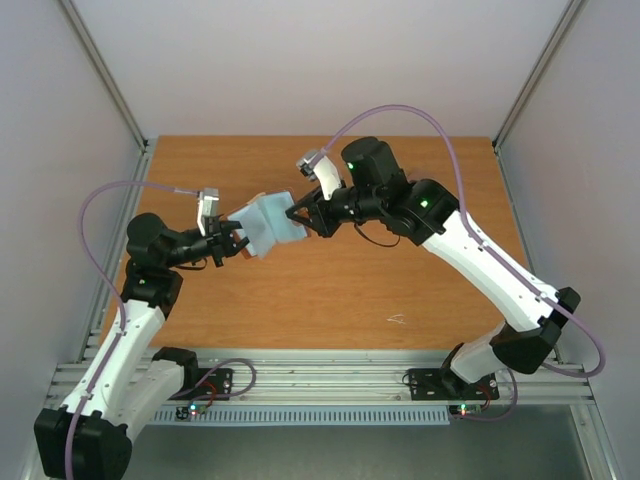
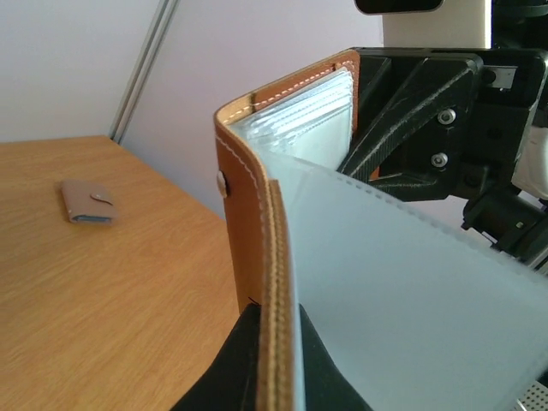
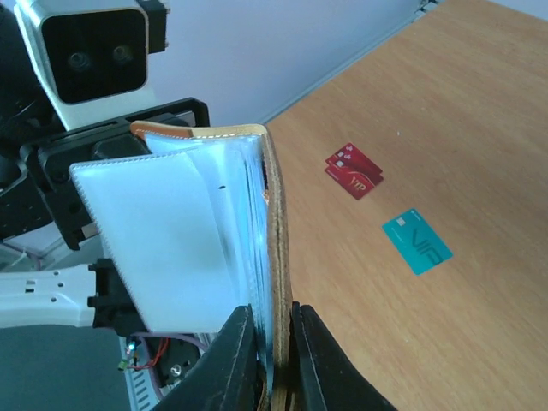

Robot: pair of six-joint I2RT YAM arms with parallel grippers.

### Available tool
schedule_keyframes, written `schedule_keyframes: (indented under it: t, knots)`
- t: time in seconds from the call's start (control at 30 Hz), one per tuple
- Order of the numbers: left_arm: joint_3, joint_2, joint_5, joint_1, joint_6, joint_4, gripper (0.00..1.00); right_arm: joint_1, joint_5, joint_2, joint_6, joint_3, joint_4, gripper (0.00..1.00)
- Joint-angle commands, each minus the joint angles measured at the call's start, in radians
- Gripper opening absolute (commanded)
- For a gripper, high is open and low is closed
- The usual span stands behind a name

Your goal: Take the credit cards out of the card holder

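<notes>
The card holder [image 1: 268, 225] is a tan-brown leather folder with a snap stud and pale translucent sleeves. It hangs open in the air between both grippers. My left gripper [image 1: 232, 243] is shut on one leather cover edge [image 2: 276, 257], with black fingers [image 2: 224, 368] on either side. My right gripper [image 1: 300, 215] is shut on the other cover [image 3: 276, 214], pinching leather and sleeves. Two reddish-brown credit cards [image 3: 354, 170] and a teal-green card [image 3: 416, 241] lie flat on the table in the right wrist view. I cannot tell whether the sleeves hold any cards. The black card is out of view.
A small closed taupe case with a snap tab [image 2: 86, 202] lies on the wooden table [image 1: 400, 270] in the left wrist view. White walls and metal posts [image 1: 105, 80] enclose the table. A small pale mark [image 1: 397, 320] is near the front.
</notes>
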Motion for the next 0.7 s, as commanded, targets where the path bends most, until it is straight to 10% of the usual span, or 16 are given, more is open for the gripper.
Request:
schedule_keyframes:
  t: [0.0, 0.2, 0.4, 0.5, 0.67]
  knots:
    - [0.002, -0.015, 0.033, -0.008, 0.006, 0.076, 0.00, 0.013, -0.049, 0.075, 0.018, 0.045, 0.025, 0.13]
    - [-0.002, -0.019, 0.031, -0.008, 0.006, 0.077, 0.00, 0.029, -0.081, 0.095, 0.016, 0.046, 0.064, 0.20]
    - [-0.008, -0.017, -0.003, -0.008, 0.004, 0.066, 0.03, 0.029, -0.066, 0.082, 0.016, 0.027, 0.061, 0.01]
    - [-0.014, -0.017, -0.031, -0.008, 0.006, 0.059, 0.42, 0.029, -0.038, 0.068, 0.027, 0.011, 0.066, 0.01]
    - [-0.019, -0.017, -0.063, -0.008, 0.005, 0.051, 0.74, 0.029, 0.015, 0.064, 0.046, 0.011, 0.041, 0.01]
